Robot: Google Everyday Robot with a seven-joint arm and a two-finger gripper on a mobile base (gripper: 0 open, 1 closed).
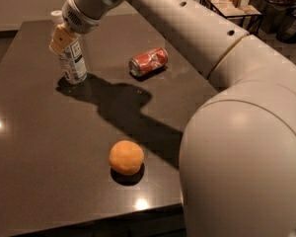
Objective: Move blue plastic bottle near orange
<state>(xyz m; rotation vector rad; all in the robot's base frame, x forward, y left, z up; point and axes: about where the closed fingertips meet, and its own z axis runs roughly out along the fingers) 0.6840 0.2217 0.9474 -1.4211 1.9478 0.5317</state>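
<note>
The blue plastic bottle (pixel 74 64) stands upright at the far left of the dark table (pixel 34 132); its white cap shows just above my gripper. My gripper (pixel 62 37) is at the bottle's upper part, in front of its neck and shoulder. The orange (pixel 126 157) lies near the table's front edge, well apart from the bottle, to its right and nearer the camera.
A red soda can (pixel 148 61) lies on its side at mid-table, right of the bottle. My big white arm (pixel 237 122) fills the right side of the view and hides the table's right part. A black metal basket with brown packets stands beyond the table's far right.
</note>
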